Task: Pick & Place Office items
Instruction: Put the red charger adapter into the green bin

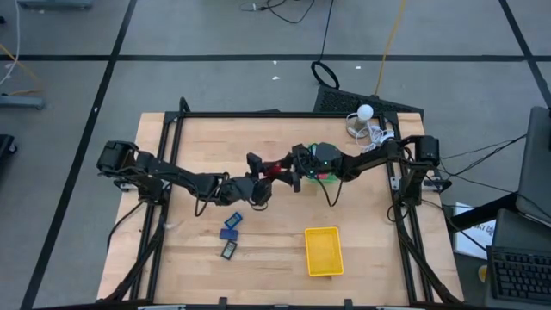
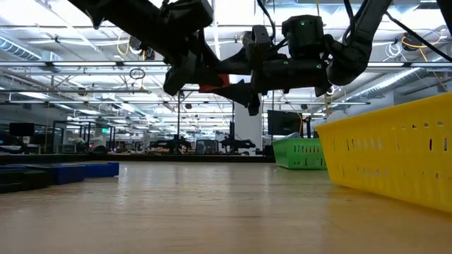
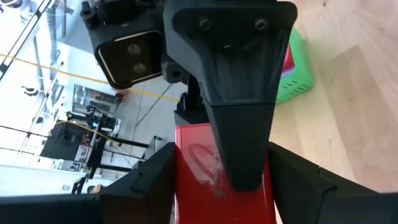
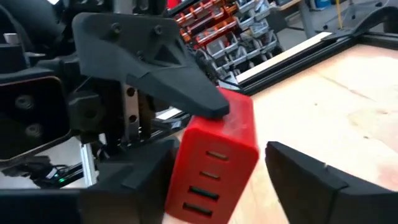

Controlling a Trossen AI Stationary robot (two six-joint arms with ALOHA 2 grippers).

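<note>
Hanging midair, red block (image 4: 214, 162) gripped by left jaws, between open right jaws

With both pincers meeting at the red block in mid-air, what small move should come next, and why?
Probably the right pincer should finish closing on the red block: its fingers straddle the block with gaps, while the left pincer grips it above the table.
</note>
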